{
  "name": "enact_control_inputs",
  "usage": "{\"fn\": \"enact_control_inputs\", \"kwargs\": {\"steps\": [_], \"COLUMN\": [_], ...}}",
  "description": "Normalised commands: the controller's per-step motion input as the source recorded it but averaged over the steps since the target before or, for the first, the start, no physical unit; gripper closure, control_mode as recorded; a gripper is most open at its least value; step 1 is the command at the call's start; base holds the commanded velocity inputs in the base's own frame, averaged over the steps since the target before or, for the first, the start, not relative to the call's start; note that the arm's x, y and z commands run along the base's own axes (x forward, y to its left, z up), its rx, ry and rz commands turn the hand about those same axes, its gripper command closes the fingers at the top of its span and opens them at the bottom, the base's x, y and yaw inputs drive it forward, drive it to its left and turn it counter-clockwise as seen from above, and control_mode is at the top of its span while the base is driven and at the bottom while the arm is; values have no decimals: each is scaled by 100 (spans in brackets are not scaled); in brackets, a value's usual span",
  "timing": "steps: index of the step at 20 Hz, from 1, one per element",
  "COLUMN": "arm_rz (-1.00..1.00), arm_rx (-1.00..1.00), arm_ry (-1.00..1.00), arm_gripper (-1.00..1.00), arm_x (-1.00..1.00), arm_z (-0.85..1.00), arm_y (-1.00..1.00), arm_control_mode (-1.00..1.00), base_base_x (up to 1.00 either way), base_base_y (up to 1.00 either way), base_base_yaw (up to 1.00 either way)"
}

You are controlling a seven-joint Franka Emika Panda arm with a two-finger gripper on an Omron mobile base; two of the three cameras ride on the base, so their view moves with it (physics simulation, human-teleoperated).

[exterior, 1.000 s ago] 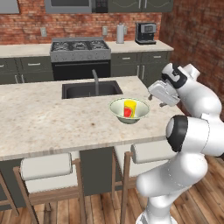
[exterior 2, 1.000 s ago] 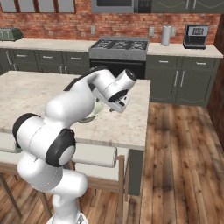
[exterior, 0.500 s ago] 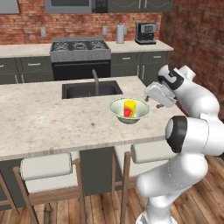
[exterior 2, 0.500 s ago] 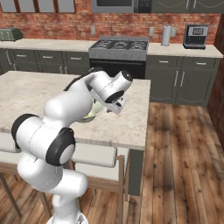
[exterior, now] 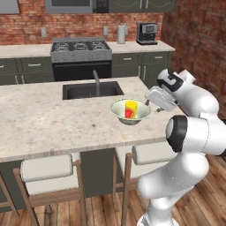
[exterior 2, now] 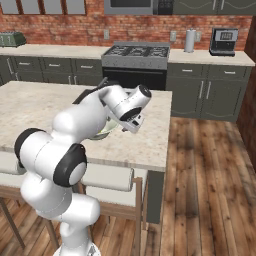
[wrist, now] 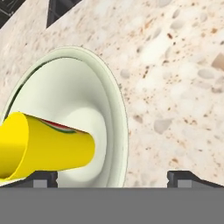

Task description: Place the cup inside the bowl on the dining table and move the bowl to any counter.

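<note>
Left base view. You have the cup point(exterior: 129, 109) already inside the bowl point(exterior: 130, 111), yellow with its red patch showing, leaning against the bowl's inner wall. The bowl sits on the dining table point(exterior: 48, 119), toward the right end of the desk, just near-right of the black inset sink point(exterior: 91, 90). So the first half of the job reads as done; the carry to a counter is all that is left. The gripper point(exterior: 150, 99) hangs at the bowl's right rim, close to it. You cannot tell from here whether it touches.

Right base view. The arm's own elbow and wrist cover most of the bowl; a sliver of pale rim point(exterior 2: 106, 133) peeks out beneath the hand. The counter point(exterior 2: 50, 50) runs along the far brick wall, with a stove point(exterior 2: 136, 50) in its middle, a toaster point(exterior 2: 12, 38) at far left, and a paper towel holder point(exterior 2: 189, 40) and coffee machine point(exterior 2: 223, 41) at far right. Bare stone lies either side of the stove, so a landing spot exists. The table and open floor lie between you and it; the base will likely have to drive.

Hand view. The fingers point(wrist: 39, 178) stand spread wide, holding nothing. The bowl's cream rim point(wrist: 124, 118) runs between the two tips, and the cup lies close by the left one. Watch that a closing finger does not catch the cup instead of the rim alone. The faucet point(exterior: 96, 80) stands far-left of the bowl, not in your path.
</note>
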Motion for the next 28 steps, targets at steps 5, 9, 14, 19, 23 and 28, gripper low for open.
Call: {"fn": "enact_control_inputs", "kwargs": {"steps": [5, 9, 14, 19, 23, 28], "arm_rz": [0, 0, 0, 0, 0, 0], "arm_rx": [0, 0, 0, 0, 0, 0], "arm_ry": [0, 1, 2, 1, 2, 1], "arm_gripper": [-100, -100, -100, -100, -100, -100], "arm_x": [2, 1, 4, 8, 3, 0], "arm_z": [-15, -12, -15, -13, -5, 0], "arm_y": [0, 3, 10, 10, 10, 0], "arm_control_mode": [-100, -100, -100, -100, -100, -100], "base_base_x": [0, 0, 0, 0, 0, 0], "base_base_y": [0, 0, 0, 0, 0, 0], "base_base_yaw": [0, 0, 0, 0, 0, 0]}}
